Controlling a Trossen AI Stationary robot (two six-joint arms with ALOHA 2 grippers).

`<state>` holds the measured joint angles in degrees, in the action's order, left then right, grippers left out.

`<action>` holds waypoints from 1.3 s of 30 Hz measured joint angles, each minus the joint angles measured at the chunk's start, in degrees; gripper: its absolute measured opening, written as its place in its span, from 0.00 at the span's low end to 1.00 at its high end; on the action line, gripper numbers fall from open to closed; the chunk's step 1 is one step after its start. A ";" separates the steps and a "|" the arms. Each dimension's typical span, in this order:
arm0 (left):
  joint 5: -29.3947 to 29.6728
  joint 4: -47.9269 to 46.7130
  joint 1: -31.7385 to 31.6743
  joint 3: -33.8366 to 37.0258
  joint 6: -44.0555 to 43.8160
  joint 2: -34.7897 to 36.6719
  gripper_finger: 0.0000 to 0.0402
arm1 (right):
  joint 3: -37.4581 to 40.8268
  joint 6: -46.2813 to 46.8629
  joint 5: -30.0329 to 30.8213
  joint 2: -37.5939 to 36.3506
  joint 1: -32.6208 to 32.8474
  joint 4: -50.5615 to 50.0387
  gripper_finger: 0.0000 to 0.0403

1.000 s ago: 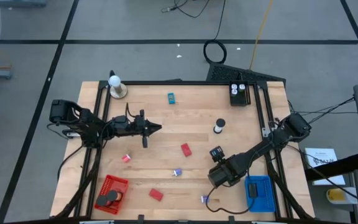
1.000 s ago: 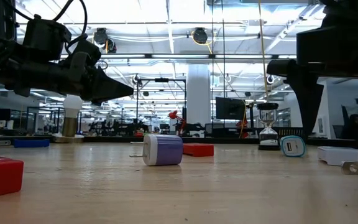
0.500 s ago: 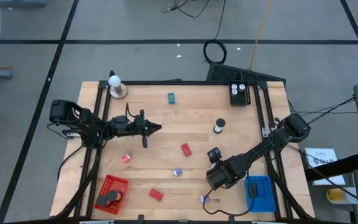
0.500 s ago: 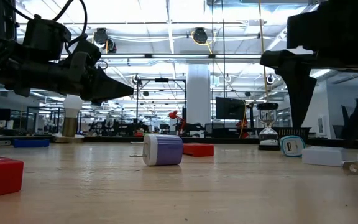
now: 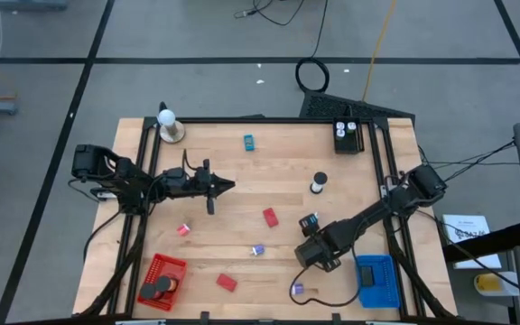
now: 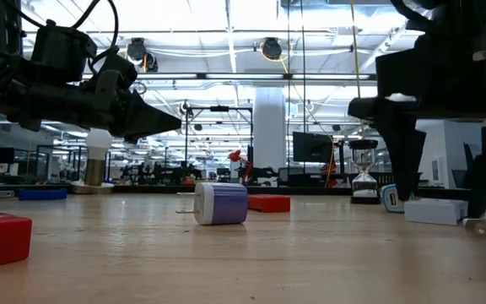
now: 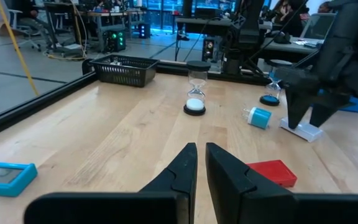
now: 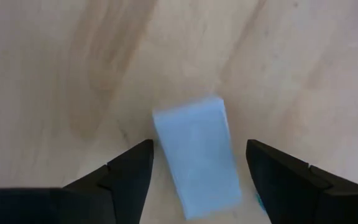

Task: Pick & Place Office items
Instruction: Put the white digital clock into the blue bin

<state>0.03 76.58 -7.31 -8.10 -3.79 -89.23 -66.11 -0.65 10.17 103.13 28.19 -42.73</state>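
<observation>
Office items' pale blue-white block [image 8: 196, 155] is lying on the wooden table [image 5: 287, 171] between the right gripper's [image 8: 194, 165] released fingers — its long axis running about 11-to-5 o'clock, slightly skewed — while the left gripper [image 5: 227, 187], clenched and empty, is waiting well apart.

1. No text, label, brand, number or sign can be read in any of the views.
2. The white sheet [image 5: 466, 227] lying on the floor just beside the table [image 5: 242, 171], off its right edge, carries dark marks, too small to make out.
3. The screens [image 6: 310, 145] in the room beyond the table, seen in the low view, show nothing legible.
</observation>
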 joint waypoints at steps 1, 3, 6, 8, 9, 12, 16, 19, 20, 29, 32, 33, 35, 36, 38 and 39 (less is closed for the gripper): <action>0.00 0.00 0.00 0.00 0.00 0.00 0.10 | 0.17 0.19 -0.09 0.07 -0.04 0.08 0.61; 0.00 0.00 0.00 0.00 -0.02 0.00 0.10 | 0.79 0.96 -1.06 0.00 -0.08 0.39 0.59; 0.00 0.02 0.00 0.00 -0.02 0.00 0.10 | 2.20 3.11 -2.65 -0.20 -0.20 2.76 0.55; 0.00 0.03 0.00 0.00 -0.02 0.00 0.10 | 2.61 4.60 -2.90 -0.24 -0.22 3.51 0.52; 0.01 0.07 0.00 0.00 -0.03 0.00 0.10 | 2.63 5.22 -2.91 -0.24 -0.20 3.58 0.51; 0.02 0.07 0.00 0.00 -0.02 0.00 0.10 | 2.74 7.20 -3.14 -0.56 -0.22 4.01 0.45; 0.02 0.09 0.00 0.00 0.02 0.00 0.10 | 1.65 10.57 -4.35 -0.85 -0.25 3.60 0.39; 0.02 0.09 0.00 0.00 0.02 0.00 0.10 | -0.49 16.36 -5.04 -1.41 -0.27 3.18 0.37; 0.01 0.09 0.00 0.00 0.03 0.00 0.10 | -1.46 19.09 -5.43 -1.90 -0.25 2.61 0.37; 0.00 0.31 0.00 0.00 -1.43 0.00 0.10 | -7.37 56.26 -7.34 -7.85 1.64 -2.50 0.39; 0.02 0.34 0.00 0.00 -2.95 0.00 0.10 | -7.38 67.14 -5.49 -10.49 3.66 -3.25 0.39; 0.02 0.35 0.00 0.00 -2.97 0.00 0.10 | -7.38 70.55 -4.81 -11.27 4.43 -3.64 0.39; 0.02 0.39 0.00 0.00 -2.38 0.00 0.10 | -7.38 76.91 -3.74 -12.79 6.10 -4.62 0.39; 0.04 0.39 0.00 0.00 -2.22 0.00 0.10 | -7.38 79.76 -3.14 -13.47 6.97 -5.09 0.39; 0.02 0.39 0.00 0.00 -2.30 0.00 0.10 | -7.41 85.22 -2.08 -14.53 9.00 -6.03 0.39; 0.02 0.42 0.00 0.00 -2.38 0.00 0.10 | -7.41 88.00 -1.23 -14.72 10.21 -6.48 0.39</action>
<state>0.05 76.99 -7.31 -8.10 -6.17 -89.23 -73.52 87.36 8.95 88.41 38.40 -49.21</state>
